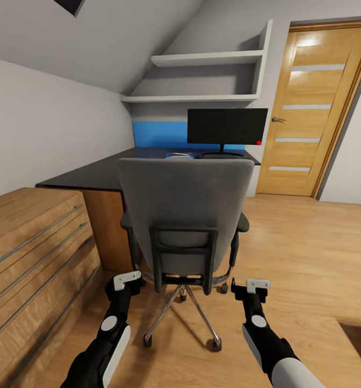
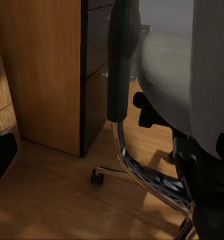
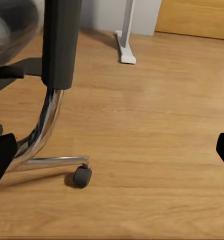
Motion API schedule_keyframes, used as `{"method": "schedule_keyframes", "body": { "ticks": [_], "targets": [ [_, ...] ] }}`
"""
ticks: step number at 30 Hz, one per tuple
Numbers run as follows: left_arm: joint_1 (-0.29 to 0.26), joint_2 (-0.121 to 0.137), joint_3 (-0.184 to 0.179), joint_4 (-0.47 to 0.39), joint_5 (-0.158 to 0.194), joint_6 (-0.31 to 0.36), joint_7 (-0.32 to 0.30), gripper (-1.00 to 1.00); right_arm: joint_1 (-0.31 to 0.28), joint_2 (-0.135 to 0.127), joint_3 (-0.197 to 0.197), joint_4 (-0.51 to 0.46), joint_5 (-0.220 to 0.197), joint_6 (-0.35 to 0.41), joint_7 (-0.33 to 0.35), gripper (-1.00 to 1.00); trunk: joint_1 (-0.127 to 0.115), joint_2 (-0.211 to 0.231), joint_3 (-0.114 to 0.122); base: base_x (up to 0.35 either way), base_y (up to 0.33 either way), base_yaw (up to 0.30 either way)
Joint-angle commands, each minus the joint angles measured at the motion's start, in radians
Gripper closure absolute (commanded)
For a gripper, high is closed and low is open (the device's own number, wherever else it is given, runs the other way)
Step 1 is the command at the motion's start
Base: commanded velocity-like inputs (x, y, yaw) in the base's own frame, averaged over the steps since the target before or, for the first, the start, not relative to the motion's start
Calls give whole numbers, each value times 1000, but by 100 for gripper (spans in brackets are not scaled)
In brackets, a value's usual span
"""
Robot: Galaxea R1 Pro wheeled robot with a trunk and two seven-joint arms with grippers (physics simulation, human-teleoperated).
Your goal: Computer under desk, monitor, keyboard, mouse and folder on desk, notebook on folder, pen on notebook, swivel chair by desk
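Note:
The swivel chair stands right in front of me with its tall grey back toward me, pushed up to the black-topped desk. The monitor stands on the desk's far right end, before the blue panel. A pale flat item lies left of its base; I cannot tell what it is. My left gripper and right gripper hover open, low behind the chair, one at each side. The chair's armrest post and castor are close. The folder, notebook, pen, keyboard, mouse and computer are out of view.
A light wooden drawer chest runs along my left, close to the left arm. A wooden door stands shut at the right, with open wooden floor before it. White shelves hang above the desk. The desk's white leg rises beyond the chair.

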Motion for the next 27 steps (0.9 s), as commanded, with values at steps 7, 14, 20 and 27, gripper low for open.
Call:
{"method": "schedule_keyframes", "body": {
  "ticks": [7, 14, 20, 27],
  "targets": [
    [-1, -3, -38, 59, 9, -5, 4, -100, 1, 6, -3, 34, 8, -5, 24, -100, 0, 0, -1, 10, -4, 0],
    [-1, -3, -62, 75, 9, -5, 4, -100, 1, 11, 1, 45, 10, -5, 86, -100, 0, 0, -1, 60, 0, 0],
    [-1, -3, -62, 77, 9, -6, 4, -100, 1, 11, 2, 51, 10, -5, 105, -100, 0, 0, -1, 176, 0, 0],
    [-1, -3, -62, 77, 9, -7, 4, -100, 1, 12, 2, 60, 10, -5, 108, -100, 0, 0, -1, 26, 0, 0]
  ]
}}
